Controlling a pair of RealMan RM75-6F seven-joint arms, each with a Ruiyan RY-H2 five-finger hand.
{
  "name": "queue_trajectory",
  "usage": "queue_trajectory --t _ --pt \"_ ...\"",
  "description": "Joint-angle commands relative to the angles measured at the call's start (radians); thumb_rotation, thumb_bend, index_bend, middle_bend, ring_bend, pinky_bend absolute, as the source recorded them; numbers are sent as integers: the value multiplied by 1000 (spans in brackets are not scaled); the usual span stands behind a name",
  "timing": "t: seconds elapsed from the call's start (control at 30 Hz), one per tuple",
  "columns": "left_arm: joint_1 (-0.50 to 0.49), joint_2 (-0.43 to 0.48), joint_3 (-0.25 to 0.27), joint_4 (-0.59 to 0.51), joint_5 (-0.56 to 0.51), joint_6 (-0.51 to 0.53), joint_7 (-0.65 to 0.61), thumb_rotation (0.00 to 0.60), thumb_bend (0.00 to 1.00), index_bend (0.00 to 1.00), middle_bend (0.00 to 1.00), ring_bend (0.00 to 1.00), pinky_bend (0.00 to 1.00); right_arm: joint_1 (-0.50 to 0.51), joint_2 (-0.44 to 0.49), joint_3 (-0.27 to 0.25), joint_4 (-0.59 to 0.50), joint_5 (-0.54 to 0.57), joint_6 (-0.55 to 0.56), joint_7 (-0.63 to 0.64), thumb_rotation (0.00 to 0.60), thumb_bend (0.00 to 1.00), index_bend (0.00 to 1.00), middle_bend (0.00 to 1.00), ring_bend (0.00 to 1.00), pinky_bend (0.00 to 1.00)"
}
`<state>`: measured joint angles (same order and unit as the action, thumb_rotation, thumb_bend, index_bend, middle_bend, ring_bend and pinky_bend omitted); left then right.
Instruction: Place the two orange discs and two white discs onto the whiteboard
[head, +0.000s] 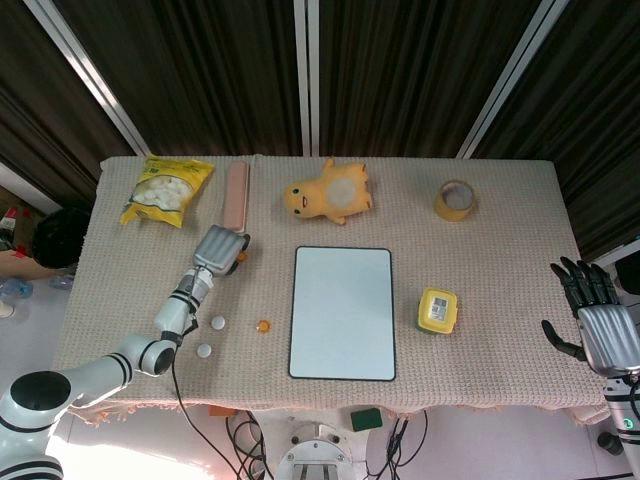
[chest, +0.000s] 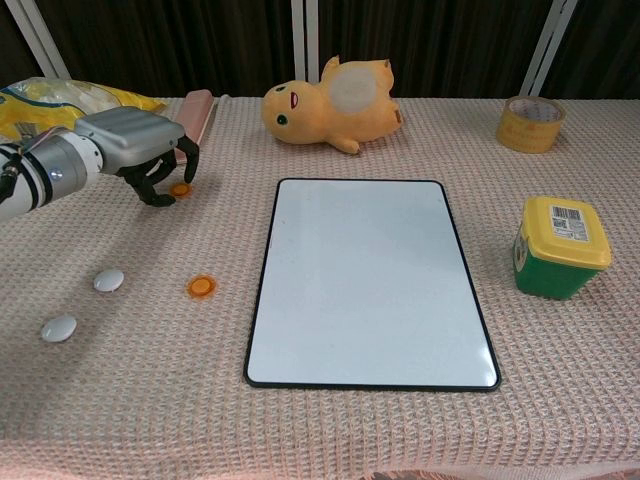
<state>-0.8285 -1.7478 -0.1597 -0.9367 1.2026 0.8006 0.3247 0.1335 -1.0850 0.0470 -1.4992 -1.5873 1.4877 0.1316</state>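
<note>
Orange disc (chest: 180, 189) under robot hand (chest: 140, 150) (perhaps touching)

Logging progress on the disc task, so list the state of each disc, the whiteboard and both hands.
Whiteboard: flat, bare.
Orange disc by the fingers: on the cloth; whether gripped, cannot tell.
Second orange disc: on the cloth, untouched.
White discs: on the cloth, untouched.
Left hand: fingers curled over the far orange disc.
Right hand: open, holding nothing.

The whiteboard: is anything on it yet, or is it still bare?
Bare. The whiteboard shows only plain white surface; both orange discs and both white discs lie on the cloth to its left.
</note>
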Motion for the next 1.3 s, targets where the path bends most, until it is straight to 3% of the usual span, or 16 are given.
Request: queue_trajectory --t 0.03,0.43,0.73,0.9,1.3 --pt "-1 -1 0 2 1 -1 -4 600 272 478 766 691 745 1 -1 0 1 1 -2 1 600 327 0 0 0 0" --pt "-2 26 -7 -57 20 25 -35 600 284 529 766 691 744 4 -9 -1 18 -10 2 16 600 327 0 0 0 0" --pt "-38 81 -19 -242 48 36 11 600 284 538 765 691 744 6 -17 -3 24 -10 -2 18 600 327 0 0 0 0" --pt "-98 65 -37 -331 50 10 84 600 284 546 762 691 744 6 -19 -4 26 -11 -1 19 600 327 0 0 0 0" --pt "-262 -126 -93 -196 -43 -56 249 600 284 550 760 691 740 -4 -12 -6 53 -8 13 61 600 327 0 0 0 0"
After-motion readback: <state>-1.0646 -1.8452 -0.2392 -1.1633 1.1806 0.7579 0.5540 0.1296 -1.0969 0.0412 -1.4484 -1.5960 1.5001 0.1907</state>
